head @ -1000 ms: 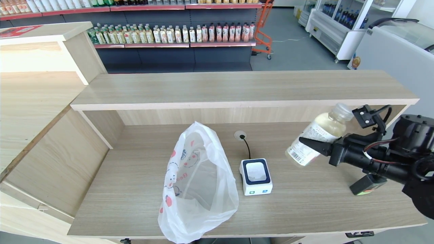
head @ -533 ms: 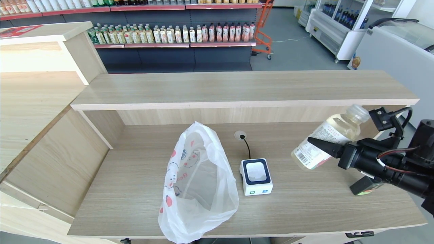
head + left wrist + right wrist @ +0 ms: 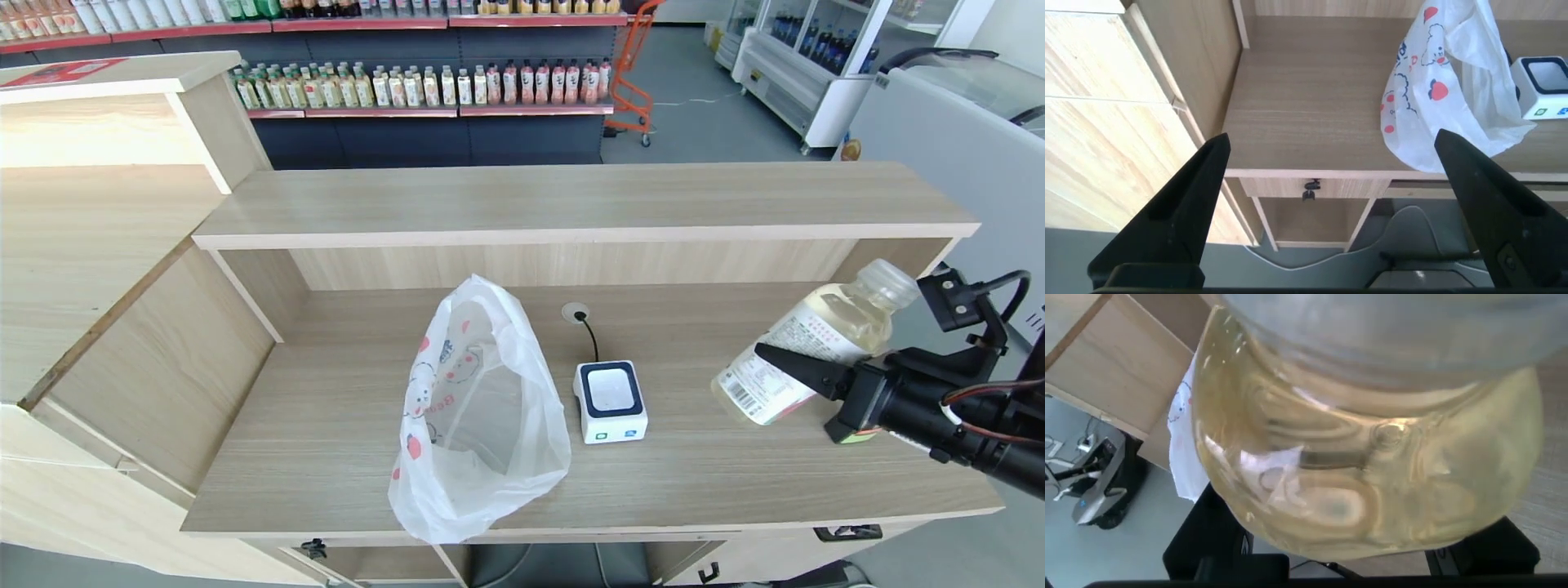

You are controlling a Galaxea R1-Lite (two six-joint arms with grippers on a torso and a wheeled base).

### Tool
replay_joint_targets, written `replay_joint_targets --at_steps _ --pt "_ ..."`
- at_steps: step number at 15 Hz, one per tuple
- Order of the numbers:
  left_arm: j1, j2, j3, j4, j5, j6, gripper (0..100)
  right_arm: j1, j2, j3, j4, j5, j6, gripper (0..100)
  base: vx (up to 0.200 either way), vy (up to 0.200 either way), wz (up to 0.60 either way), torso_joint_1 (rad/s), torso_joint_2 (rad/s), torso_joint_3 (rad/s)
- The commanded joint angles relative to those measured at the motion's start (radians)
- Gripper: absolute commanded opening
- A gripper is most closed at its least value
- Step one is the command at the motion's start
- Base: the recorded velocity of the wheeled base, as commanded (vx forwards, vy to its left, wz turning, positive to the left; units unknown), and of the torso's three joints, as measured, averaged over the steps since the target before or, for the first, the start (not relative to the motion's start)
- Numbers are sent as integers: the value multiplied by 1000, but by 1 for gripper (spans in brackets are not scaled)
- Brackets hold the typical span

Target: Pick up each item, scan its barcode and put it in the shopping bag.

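Head view, right gripper (image 3: 785, 361) outward: fingers clamped on a tilted bottle (image 3: 820, 341) held clear above the counter (image 3: 735, 482), scanner (image 3: 610, 400) beyond the bottle's base, bag (image 3: 478, 408) just past the scanner; left gripper (image 3: 1331, 145) spread, with the bag ahead of it.

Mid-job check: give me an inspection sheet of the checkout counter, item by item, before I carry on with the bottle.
Surface: pale wood counter, no spills seen.
Job's things: bottle tilted in the right gripper at the counter's right end, barcode near its base; shopping bag standing open just left of the scanner.
Clutter: dark and green item, partly hidden behind the right gripper.
Grippers: right shut on the bottle; left gripper open, empty, off the counter's near edge.
Cables: scanner's black cable runs back into a hole in the counter.
Surroundings: drink shelves, orange trolley, freezers.
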Motion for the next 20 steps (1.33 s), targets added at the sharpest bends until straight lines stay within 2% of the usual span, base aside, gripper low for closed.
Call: replay_joint_targets --at_steps 1,8,12,15,20 --pt "0 0 0 0 1 -1 100 -2 -13 13 2 -1 2 0 0 0 0 0 0 0" --pt "0 0 0 0 1 -1 100 0 -42 36 30 -1 42 0 0 200 0 8 9 1" --pt "0 0 0 0 1 -1 100 17 35 27 90 -3 19 0 0 0 0 0 0 0" --pt "0 0 0 0 1 -1 100 24 176 -13 87 -3 -66 0 0 0 0 0 0 0" --pt "0 0 0 0 1 -1 100 132 400 -111 61 -1 -192 0 0 0 0 0 0 0"
